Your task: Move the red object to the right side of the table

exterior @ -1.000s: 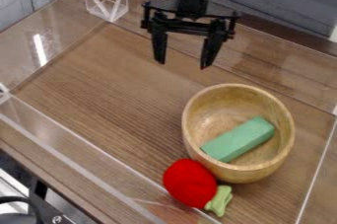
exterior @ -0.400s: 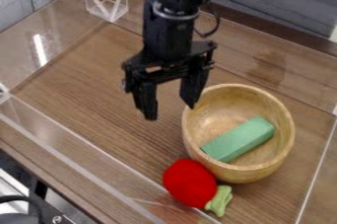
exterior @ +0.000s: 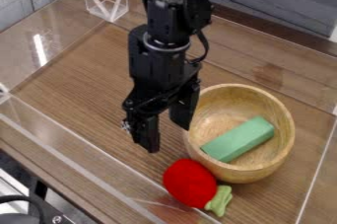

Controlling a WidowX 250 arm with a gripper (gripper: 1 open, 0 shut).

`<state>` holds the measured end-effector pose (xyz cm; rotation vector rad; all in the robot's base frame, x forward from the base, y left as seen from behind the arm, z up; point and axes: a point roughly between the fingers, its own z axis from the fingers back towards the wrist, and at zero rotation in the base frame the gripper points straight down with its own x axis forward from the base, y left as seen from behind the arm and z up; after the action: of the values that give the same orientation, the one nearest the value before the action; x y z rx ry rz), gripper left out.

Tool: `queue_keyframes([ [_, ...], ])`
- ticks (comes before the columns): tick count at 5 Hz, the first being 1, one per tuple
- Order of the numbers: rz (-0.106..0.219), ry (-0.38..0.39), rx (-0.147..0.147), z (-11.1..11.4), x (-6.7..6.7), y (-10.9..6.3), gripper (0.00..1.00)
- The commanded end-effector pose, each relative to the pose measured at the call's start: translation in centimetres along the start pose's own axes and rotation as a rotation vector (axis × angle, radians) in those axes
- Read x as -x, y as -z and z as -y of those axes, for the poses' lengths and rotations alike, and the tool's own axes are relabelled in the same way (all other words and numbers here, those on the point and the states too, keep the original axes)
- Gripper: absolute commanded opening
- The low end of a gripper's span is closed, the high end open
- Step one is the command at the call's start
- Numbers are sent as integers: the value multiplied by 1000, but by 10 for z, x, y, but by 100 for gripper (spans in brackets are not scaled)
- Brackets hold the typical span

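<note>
The red object (exterior: pixel 190 182), a small round bright-red toy vegetable with a light-green leafy stub at its right, lies on the brown wood-grain table (exterior: pixel 79 80) near the front edge. My black gripper (exterior: pixel 164 129) hangs above and just behind it, a little to its left. The fingers (exterior: pixel 142 135) point down and stand apart, open, with nothing between them. A gap of bare tabletop separates the fingertips from the red object.
A round wooden bowl (exterior: pixel 211 110) holding a green block (exterior: pixel 238 139) stands right of the gripper, close to its right finger. Clear acrylic walls (exterior: pixel 53 139) edge the table, and the front one runs just beside the red object.
The gripper has come from the back of the table toward the front and downward, ending close above the red object. Its fingers stayed open. Bowl, block and red object have not moved.
</note>
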<state>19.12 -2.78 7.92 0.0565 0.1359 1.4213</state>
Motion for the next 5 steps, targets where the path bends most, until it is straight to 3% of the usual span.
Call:
queue_keyframes([
  [1,-7,-24,37,-2,10,-5,100],
  [2,-12,-32,31,-5,16,-1,100],
  [5,-34,-200,35,-2,23,17,100],
])
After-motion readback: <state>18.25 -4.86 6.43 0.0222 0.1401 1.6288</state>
